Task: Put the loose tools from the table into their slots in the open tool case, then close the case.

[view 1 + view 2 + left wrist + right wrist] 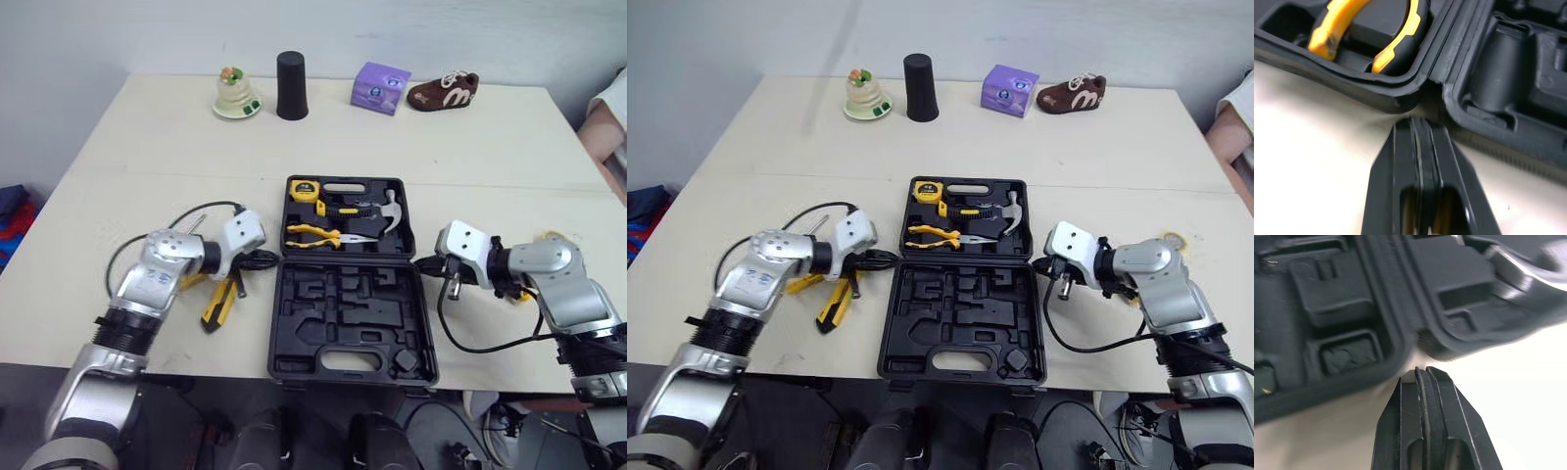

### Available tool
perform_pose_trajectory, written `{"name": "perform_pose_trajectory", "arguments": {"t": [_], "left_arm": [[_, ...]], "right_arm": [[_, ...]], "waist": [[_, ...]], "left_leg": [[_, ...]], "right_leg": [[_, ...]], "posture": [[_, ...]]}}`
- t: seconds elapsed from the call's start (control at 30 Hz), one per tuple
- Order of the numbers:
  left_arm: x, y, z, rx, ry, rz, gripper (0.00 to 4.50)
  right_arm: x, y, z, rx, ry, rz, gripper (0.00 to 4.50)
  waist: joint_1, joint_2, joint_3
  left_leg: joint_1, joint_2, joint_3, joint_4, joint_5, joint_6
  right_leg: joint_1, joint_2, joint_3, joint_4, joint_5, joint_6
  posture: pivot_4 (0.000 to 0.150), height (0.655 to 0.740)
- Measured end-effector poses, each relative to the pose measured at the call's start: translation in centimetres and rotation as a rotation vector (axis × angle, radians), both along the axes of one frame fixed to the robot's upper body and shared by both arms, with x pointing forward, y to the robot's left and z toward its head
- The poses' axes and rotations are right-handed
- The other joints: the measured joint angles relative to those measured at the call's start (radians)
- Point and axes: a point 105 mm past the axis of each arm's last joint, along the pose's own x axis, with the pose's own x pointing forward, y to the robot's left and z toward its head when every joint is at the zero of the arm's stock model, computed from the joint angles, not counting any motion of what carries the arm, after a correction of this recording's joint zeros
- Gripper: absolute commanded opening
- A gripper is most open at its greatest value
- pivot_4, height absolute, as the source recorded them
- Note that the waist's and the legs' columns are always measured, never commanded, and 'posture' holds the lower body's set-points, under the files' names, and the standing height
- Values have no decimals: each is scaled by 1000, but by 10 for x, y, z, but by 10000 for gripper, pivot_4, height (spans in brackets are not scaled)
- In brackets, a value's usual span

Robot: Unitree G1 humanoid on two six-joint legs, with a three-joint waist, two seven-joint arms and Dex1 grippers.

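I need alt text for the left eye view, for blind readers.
An open tool case lies on a table, with a tape measure, hammer and pliers in its far half and the near half empty. The left gripper and right gripper point at its hinge from either side; yellow-handled tools lie loose by the left one.

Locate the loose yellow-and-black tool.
In the left eye view, the yellow-and-black tool lies on the table, left of the open tool case, by the left gripper.

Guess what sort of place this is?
Probably a lab or test room: plain table by a bare wall, an open tool case, and odd props: cup, purple box, shoe.
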Motion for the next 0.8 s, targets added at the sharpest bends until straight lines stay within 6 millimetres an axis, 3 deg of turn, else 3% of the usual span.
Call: {"name": "perform_pose_trajectory", "arguments": {"t": [0.07,0.17,0.33,0.4,0.43,0.53,0.63,0.7,0.8], "left_arm": [[-5,29,11,0,-18,43,687],[-18,63,29,-113,-76,97,9739],[-45,122,41,-194,-184,266,30910],[-60,167,38,-183,-210,446,40708],[-64,179,37,-190,-216,500,44182],[-76,210,36,-202,-265,635,44833],[-96,266,29,-271,-314,908,44833],[-121,304,15,-305,-310,1114,44833],[-140,319,-1,-267,-278,1199,44833]], "right_arm": [[-8,-21,10,38,-10,-42,0],[-30,-48,28,117,-34,-52,9811],[-64,-99,32,162,-113,-207,33026],[-85,-132,25,149,-133,-329,43699],[-91,-141,21,148,-126,-363,45000],[-109,-162,17,139,-149,-441,45000],[-129,-206,14,165,-213,-632,45000],[-147,-243,6,191,-248,-825,45000],[-169,-273,-8,182,-258,-998,45000]], "waist": [[-2,0,0],[0,0,0],[1,0,0],[2,0,0],[1,0,0],[-1,0,0],[-2,0,0],[-8,0,0],[-15,-1,0]], "left_leg": [[1,0,0,-2,0,0],[1,1,0,-1,-1,0],[6,1,1,0,-3,1],[7,2,1,-3,-5,0],[8,2,1,-3,-5,0],[9,2,2,-3,-8,0],[10,4,2,-4,-9,-1],[11,5,4,-5,-10,-1],[13,5,7,-7,-10,-1]], "right_leg": [[0,0,0,-1,0,0],[2,0,0,-1,0,0],[6,0,1,-2,0,0],[8,0,0,-9,0,0],[8,0,0,-9,0,0],[8,0,2,-9,0,0],[8,1,2,-10,0,0],[8,1,2,-10,0,0],[8,0,3,-11,0,0]], "posture": [[1500,7400],[1500,7400],[1500,7400],[1500,7400],[1500,7400],[1500,7400],[1500,7400],[1500,7400],[1500,7400]]}}
